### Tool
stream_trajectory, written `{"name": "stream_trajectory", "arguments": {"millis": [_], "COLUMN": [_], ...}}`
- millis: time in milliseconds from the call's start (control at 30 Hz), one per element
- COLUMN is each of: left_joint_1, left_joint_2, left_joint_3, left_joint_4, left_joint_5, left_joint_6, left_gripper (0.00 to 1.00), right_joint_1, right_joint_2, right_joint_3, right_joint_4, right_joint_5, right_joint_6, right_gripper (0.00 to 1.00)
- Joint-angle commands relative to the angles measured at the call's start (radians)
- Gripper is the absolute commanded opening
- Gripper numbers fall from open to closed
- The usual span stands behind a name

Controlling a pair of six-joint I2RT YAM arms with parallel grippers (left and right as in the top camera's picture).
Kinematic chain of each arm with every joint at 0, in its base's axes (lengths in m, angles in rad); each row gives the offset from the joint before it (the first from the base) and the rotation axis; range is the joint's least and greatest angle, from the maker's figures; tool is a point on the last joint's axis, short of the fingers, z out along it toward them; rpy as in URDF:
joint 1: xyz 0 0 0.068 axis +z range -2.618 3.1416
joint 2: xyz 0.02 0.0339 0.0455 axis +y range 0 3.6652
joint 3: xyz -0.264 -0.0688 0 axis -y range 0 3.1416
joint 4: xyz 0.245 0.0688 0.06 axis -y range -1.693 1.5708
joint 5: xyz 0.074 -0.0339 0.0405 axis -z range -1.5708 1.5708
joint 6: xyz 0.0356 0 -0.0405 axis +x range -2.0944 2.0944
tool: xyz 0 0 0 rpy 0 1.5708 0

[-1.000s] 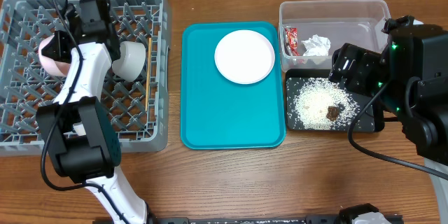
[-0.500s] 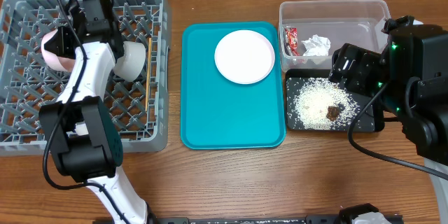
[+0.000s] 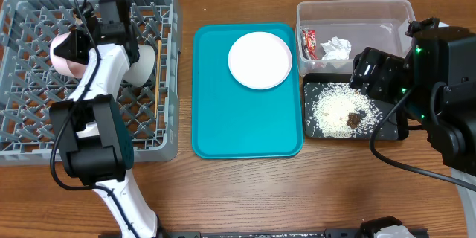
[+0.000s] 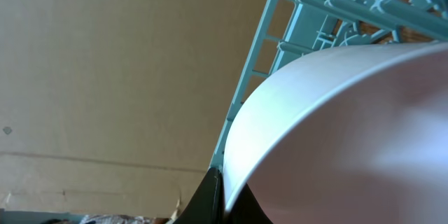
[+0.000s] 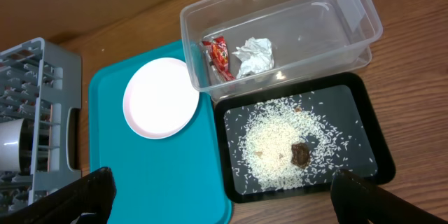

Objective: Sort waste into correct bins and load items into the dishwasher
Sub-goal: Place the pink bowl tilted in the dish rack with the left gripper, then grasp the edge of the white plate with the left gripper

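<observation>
My left gripper (image 3: 80,44) (image 4: 224,197) is shut on the rim of the pinkish-white bowl (image 3: 64,54) (image 4: 350,133) and holds it tilted over the back left of the grey dishwasher rack (image 3: 30,130). In the rack a white cup (image 3: 138,65) lies on its side beside a wooden chopstick (image 3: 158,53). The round white plate (image 3: 259,59) (image 5: 161,98) rests on the teal tray (image 3: 245,126). The clear tub (image 3: 355,7) holds the red wrapper (image 5: 218,54) and the crumpled tissue (image 5: 253,54). Rice (image 5: 276,143) and a brown lump (image 5: 301,154) lie in the black tray (image 5: 364,122). My right gripper (image 5: 225,185) hangs open above the black tray.
The teal tray lies between the rack and the two bins. Bare wooden table (image 3: 245,193) runs along the front. A brown cardboard wall (image 4: 105,63) stands behind the rack. The right arm's black body (image 3: 446,82) fills the right edge.
My left gripper has shifted a little to the right and toward the back of the rack, carrying the bowl with it. The right arm has not moved.
</observation>
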Motion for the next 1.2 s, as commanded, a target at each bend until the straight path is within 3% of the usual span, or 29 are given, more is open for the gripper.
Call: {"name": "stream_trajectory", "arguments": {"millis": [0,100,233,500,667,1000,1167], "left_joint_1": [-0.018,-0.033,-0.055,-0.126,-0.175,-0.338,-0.452], "left_joint_2": [0.037,0.037,0.035,-0.041,-0.118,-0.336,-0.471], "left_joint_3": [-0.005,-0.005,-0.005,-0.005,-0.005,-0.005,-0.005], "left_joint_4": [-0.002,-0.002,-0.002,-0.014,-0.042,-0.099,-0.244], "left_joint_5": [-0.002,-0.035,-0.051,-0.044,-0.028,0.011,0.164], "left_joint_6": [0.031,0.031,0.005,-0.046,-0.076,-0.099,-0.227], "left_gripper": [0.04,0.05,0.4,0.58,0.83,0.96,0.97], "right_joint_1": [-0.001,-0.001,-0.001,-0.001,-0.001,-0.001,-0.001], "right_joint_2": [-0.002,-0.002,-0.002,-0.002,-0.002,-0.002,0.008], "right_joint_3": [0.003,0.003,0.003,0.003,0.003,0.003,0.003], "right_joint_4": [0.001,-0.001,0.001,0.0,0.0,0.0,0.002], "right_joint_5": [-0.003,-0.003,-0.003,-0.003,-0.003,-0.003,-0.023], "right_joint_6": [0.0,0.0,0.0,0.0,0.0,0.0,0.001], "right_gripper": [1.0,1.0,1.0,1.0,1.0,1.0,1.0]}}
